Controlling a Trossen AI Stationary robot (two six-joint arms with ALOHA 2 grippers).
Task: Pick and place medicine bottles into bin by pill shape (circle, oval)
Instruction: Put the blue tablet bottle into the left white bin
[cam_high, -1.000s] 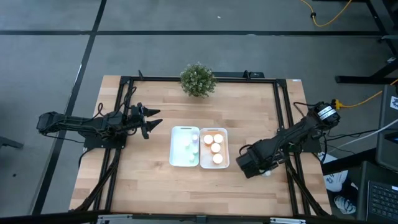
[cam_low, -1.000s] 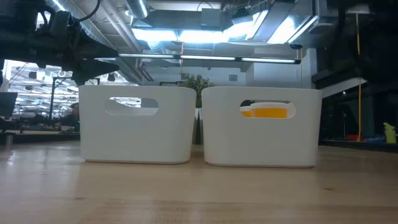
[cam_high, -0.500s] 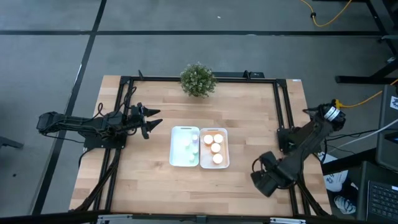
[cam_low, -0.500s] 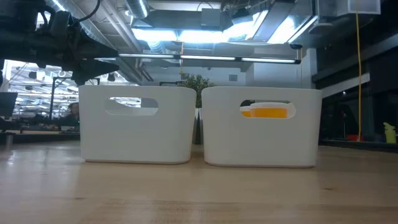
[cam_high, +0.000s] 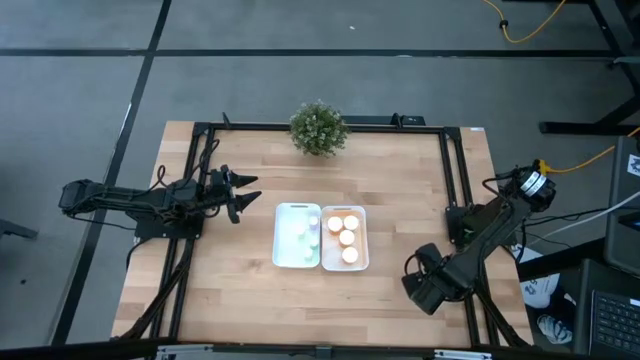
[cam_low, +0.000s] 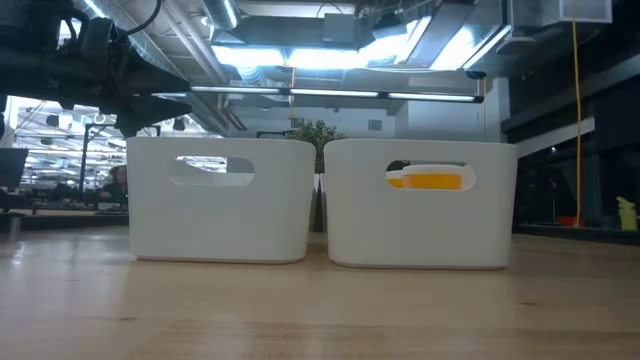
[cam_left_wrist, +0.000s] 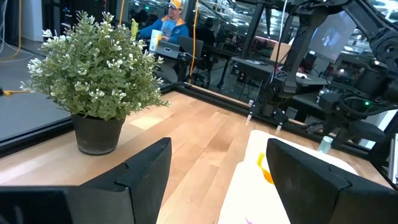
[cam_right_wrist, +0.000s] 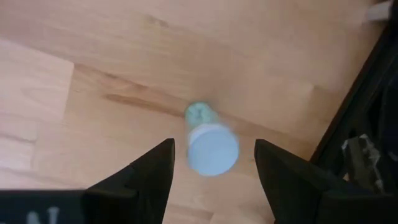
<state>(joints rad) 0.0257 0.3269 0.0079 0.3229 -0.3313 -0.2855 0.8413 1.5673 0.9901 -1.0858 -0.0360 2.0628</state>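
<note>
Nearest the front edge of the desk, on its right side, the right end effector hangs over a single pale teal-green medicine bottle standing upright on the wood close to the dark frame rail; in the right wrist view the white-capped bottle sits between the two dark fingers, which are spread apart and not touching it. It looks light, stiff and smooth-walled, so it would likely tip or skate if nudged off-centre; a hold across the round body just under the cap, with the fingers brought down evenly on both sides, seems the safest grip. The rail just beside it leaves little room on that side and could catch a finger. Farther in, at mid-desk, two white bins stand side by side with a narrow gap between them: the left bin holds pale teal-green bottles, the right bin holds orange bottles with white caps. Their walls are tall, as the low view shows, so a carried bottle needs to clear the rim before release. The left end effector waits above the desk's left side, well apart from the bins, its fingers spread and empty. At the far edge stands a small potted plant, out of the way of any path from bottle to bins.
</note>
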